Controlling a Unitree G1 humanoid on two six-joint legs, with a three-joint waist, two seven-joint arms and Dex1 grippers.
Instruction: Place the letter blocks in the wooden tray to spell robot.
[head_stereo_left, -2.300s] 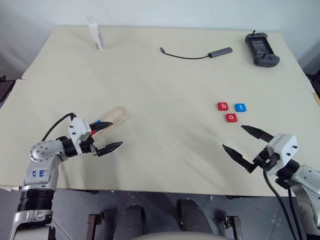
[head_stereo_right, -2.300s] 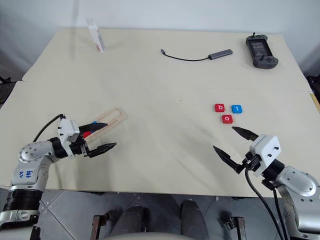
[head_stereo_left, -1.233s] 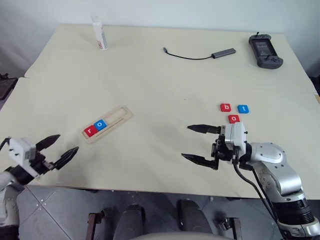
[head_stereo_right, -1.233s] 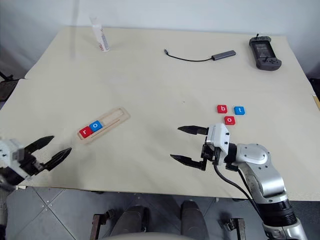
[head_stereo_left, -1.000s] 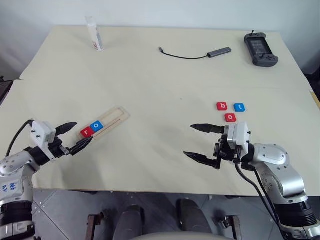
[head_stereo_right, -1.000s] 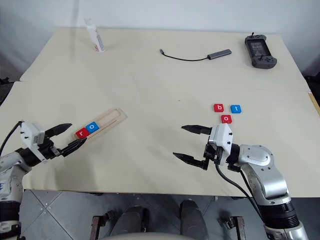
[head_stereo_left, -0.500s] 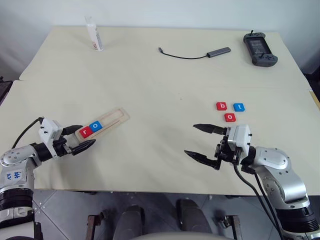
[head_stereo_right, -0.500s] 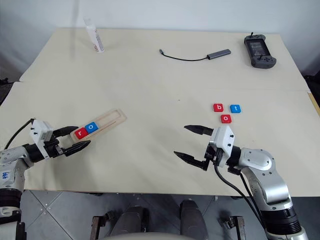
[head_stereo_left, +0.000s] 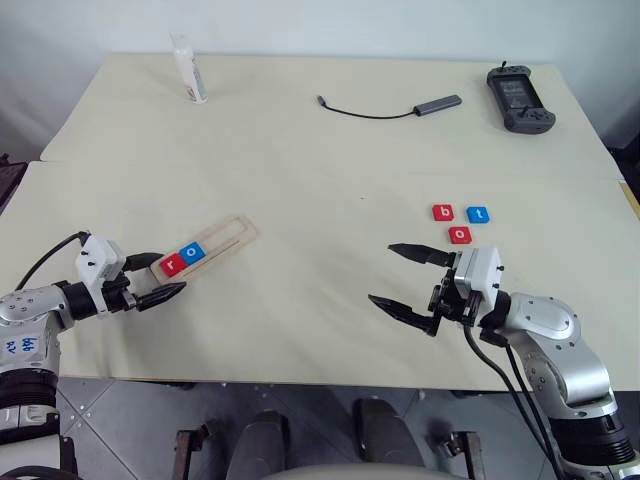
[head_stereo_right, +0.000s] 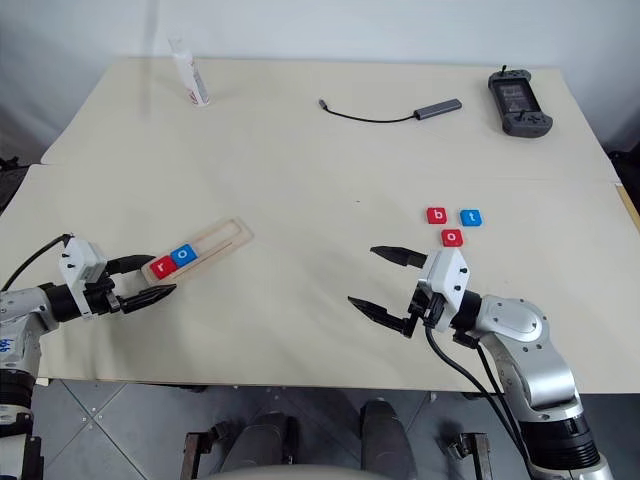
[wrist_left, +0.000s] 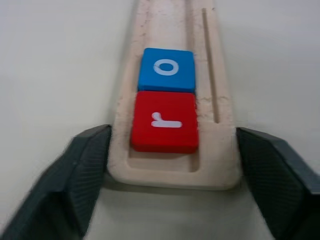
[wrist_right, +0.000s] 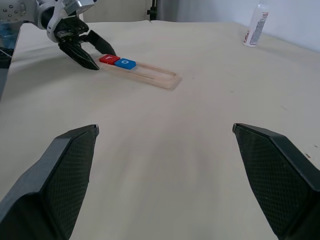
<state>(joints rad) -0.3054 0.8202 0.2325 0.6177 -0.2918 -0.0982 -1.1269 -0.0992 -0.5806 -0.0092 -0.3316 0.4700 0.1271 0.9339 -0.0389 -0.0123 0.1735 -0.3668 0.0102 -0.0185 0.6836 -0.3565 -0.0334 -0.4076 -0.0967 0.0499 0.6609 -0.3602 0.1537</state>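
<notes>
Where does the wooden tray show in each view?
Left eye view: tray at lower left, by the left tool.
Right eye view: tray in the same place.
Left wrist view: tray runs up the middle, its end between the fingers.
Right wrist view: tray at upper left.
Shared landmark: red r block at the tray's end.

I read white lowercase letters: "r" on red block (wrist_left: 164, 121) and "o" on blue block (wrist_left: 166, 69), at the wooden tray's (wrist_left: 207, 45) near end; "b" red (head_stereo_left: 444, 212), "t" blue (head_stereo_left: 479, 214), "o" red (head_stereo_left: 460, 235), toward the desk's right edge.
</notes>
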